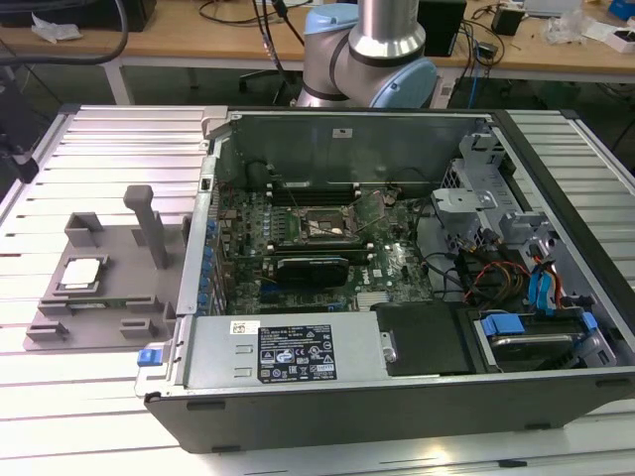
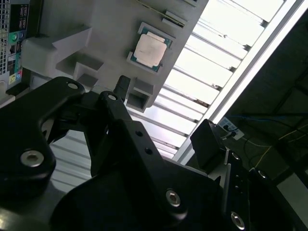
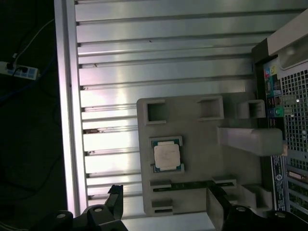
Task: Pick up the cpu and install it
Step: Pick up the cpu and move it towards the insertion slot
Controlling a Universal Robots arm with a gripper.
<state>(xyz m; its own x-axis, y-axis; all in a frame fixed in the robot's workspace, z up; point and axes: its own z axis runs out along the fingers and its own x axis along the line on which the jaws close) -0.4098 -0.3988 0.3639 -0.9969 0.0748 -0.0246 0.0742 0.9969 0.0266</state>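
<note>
Slatted aluminium table (image 1: pixel 99 397) carries a grey tray (image 1: pixel 124 290) beside the open computer case (image 1: pixel 397 397). The cpu (image 3: pixel 167 155) lies on that tray, untouched; the gripper (image 3: pixel 166 204) hangs over it, fingers (image 3: pixel 115 195) spread wide, holding nothing.

A robotics lab or test workshop. In the exterior view, a metal counter (image 1: pixel 89 149) of ribbed aluminium slats spans the scene. At its centre lies an open PC case (image 1: pixel 397 397), with the motherboard (image 1: pixel 317 238), wiring and drive bays exposed. At nine o'clock from the case sits a grey tray (image 1: pixel 109 307) with upright blocks; a loose cpu (image 1: pixel 81 274) rests in one of its recesses. At twelve o'clock rises a silver and pale blue robot arm (image 1: pixel 372 50). Behind it runs a wooden counter (image 1: pixel 198 45) strewn with cables (image 1: pixel 266 35) and small gear. In the first wrist view, a power strip (image 3: pixel 19 71) lies in the dark area beyond the metal counter's edge.
</note>
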